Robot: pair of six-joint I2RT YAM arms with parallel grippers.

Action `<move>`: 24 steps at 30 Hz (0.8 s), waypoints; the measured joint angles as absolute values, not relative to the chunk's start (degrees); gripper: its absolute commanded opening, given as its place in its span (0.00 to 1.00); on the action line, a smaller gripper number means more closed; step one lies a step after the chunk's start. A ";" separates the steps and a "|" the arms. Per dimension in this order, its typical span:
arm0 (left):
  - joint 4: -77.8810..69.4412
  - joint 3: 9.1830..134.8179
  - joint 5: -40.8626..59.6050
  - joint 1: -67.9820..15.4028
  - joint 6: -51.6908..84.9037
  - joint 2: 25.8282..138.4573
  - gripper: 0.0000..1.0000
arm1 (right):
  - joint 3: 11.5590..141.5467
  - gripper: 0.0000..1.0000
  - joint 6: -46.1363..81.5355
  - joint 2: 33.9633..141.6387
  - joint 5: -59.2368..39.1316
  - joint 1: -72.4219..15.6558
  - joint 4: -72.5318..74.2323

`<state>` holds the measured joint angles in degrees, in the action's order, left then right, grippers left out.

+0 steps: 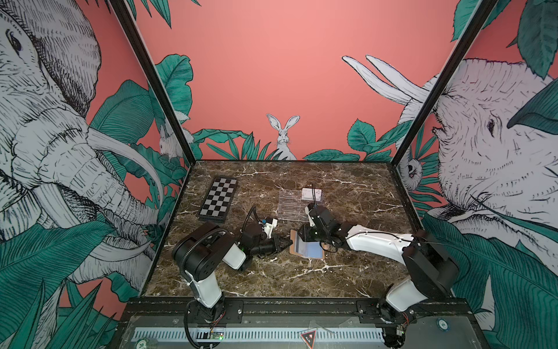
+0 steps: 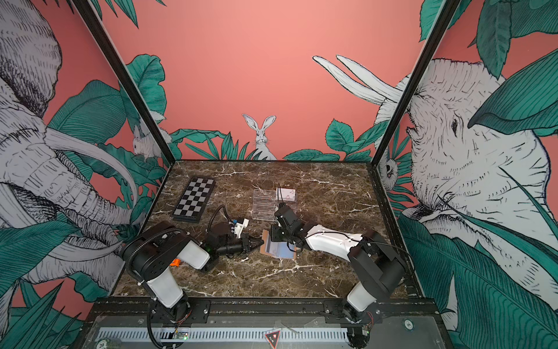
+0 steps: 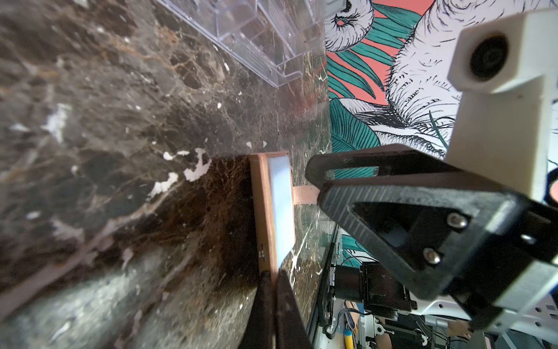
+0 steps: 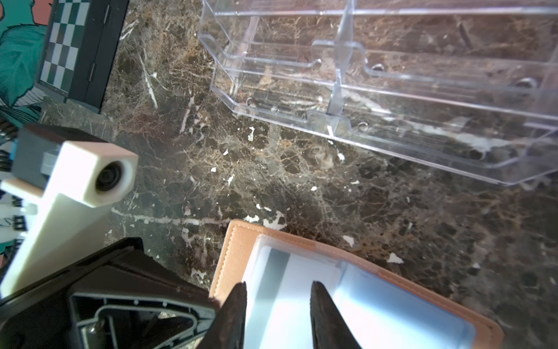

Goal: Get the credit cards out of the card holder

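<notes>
Holder (image 4: pixel 234 253) is held open just above the counter (image 1: pixel 347 272) by the left hand, near the middle, just in front of the clear rack (image 1: pixel 290 205).

Two cards sit in its clear sleeves: a grey card (image 4: pixel 302 281) with a dark stripe, and a blue card (image 4: pixel 392 314) beside it.

Left hand (image 3: pixel 273 276): low over the counter, reaching in from the left in both top views. Jaws pinched together on the holder's near edge.

Right hand (image 4: pixel 277 287): poised over the open holder, pointing down. Narrow gap between the jaws, one finger on either side of the grey card's pale face. Tips appear to meet the sleeve, but contact is not certain because the wrist view cuts off there.

Tab (image 3: pixel 303 196) sticks out from the holder's far side, toward the right hand.

White card (image 1: pixel 311 193) stands in the rack's back right tier.

Board (image 1: pixel 219 199) lies flat at back left, well apart from the holder.
</notes>
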<state>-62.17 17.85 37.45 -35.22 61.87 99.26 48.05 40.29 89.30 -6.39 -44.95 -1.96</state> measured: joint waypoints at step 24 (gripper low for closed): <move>-63.99 17.85 37.80 -35.24 62.30 99.37 0.00 | 43.81 0.30 40.75 88.58 -7.31 -44.05 -1.91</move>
